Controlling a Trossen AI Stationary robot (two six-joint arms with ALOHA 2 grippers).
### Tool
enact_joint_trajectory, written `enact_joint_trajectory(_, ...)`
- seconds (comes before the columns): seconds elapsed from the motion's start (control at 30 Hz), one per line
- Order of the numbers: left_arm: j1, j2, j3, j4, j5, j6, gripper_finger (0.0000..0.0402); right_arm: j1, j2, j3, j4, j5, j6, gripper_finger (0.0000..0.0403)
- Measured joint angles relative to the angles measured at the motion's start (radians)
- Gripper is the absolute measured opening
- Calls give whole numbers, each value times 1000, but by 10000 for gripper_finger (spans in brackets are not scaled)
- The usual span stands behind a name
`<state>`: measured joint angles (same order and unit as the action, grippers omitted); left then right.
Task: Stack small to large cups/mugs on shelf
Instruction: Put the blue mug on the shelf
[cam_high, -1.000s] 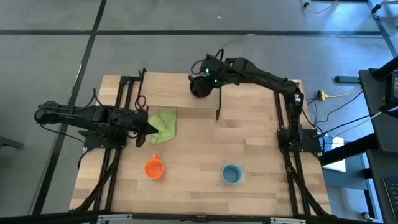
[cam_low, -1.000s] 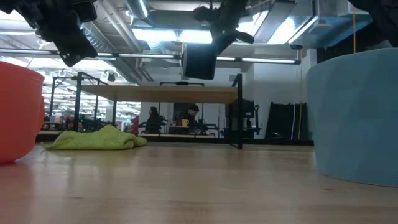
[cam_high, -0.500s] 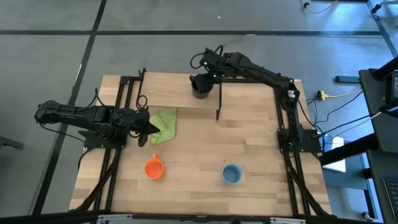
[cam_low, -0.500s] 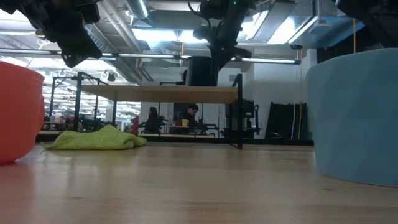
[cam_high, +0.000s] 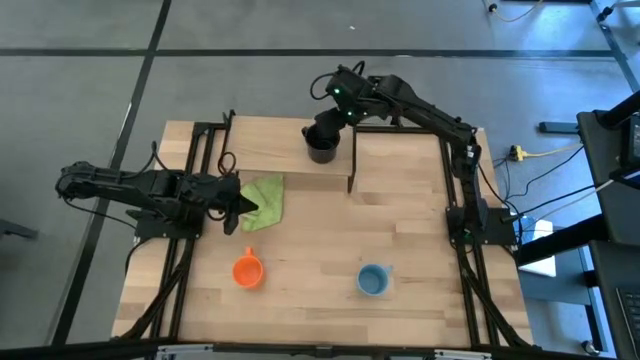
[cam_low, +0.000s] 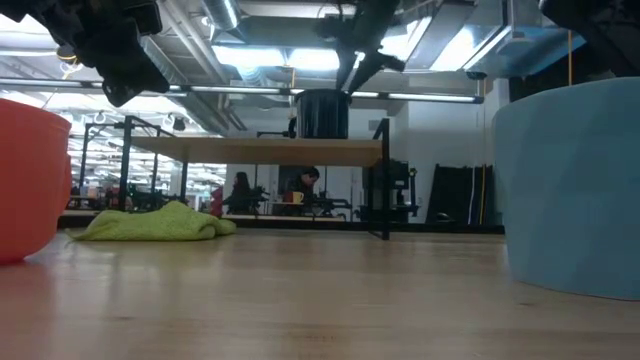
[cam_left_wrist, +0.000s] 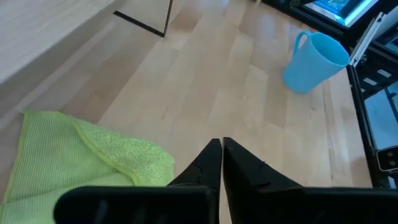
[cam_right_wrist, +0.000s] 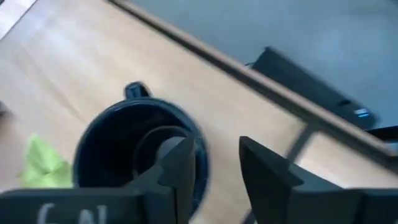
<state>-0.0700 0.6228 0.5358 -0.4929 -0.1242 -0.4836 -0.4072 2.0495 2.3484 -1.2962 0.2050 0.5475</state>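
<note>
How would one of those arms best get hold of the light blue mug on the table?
Probably by its rim, from straight above. The light blue mug stands upright with its mouth open upward, so one finger could go inside and one outside the wall, away from the handle. Nothing crowds it on the tabletop.

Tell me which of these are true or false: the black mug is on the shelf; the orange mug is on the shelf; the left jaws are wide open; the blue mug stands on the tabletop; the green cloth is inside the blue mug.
1. The black mug stands upright on the shelf. True.
2. The orange mug is on the shelf. False: it sits on the tabletop.
3. The left gripper has wide-open jaws. False: they are shut, above the green cloth.
4. The blue mug stands on the tabletop. True.
5. The cloth is inside the blue mug. False: it lies on the tabletop by the shelf.
</note>
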Motion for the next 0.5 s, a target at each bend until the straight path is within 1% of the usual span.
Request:
enact_joint_trajectory(0.07,0,0,0,0,1,4,3,20,-14,5,-35,53,-4,138)
enact_joint_trajectory(0.13,0,0,0,-2,12,4,1,56,-42,-9,-105,75,1,146)
enact_joint_trajectory(0.2,0,0,0,-8,31,5,2,106,-67,-9,-199,96,26,152)
enact_joint_trajectory(0.27,0,0,0,-12,51,5,5,176,-87,-11,-281,138,72,156)
enact_joint_trajectory(0.33,0,0,0,-13,62,15,9,258,-112,-23,-266,167,116,158)
enact_joint_trajectory(0.43,0,0,0,-14,67,28,12,368,-140,-29,-268,164,243,159)
enact_joint_trajectory(0.5,0,0,0,-14,91,43,13,426,-140,-53,-270,168,320,159)
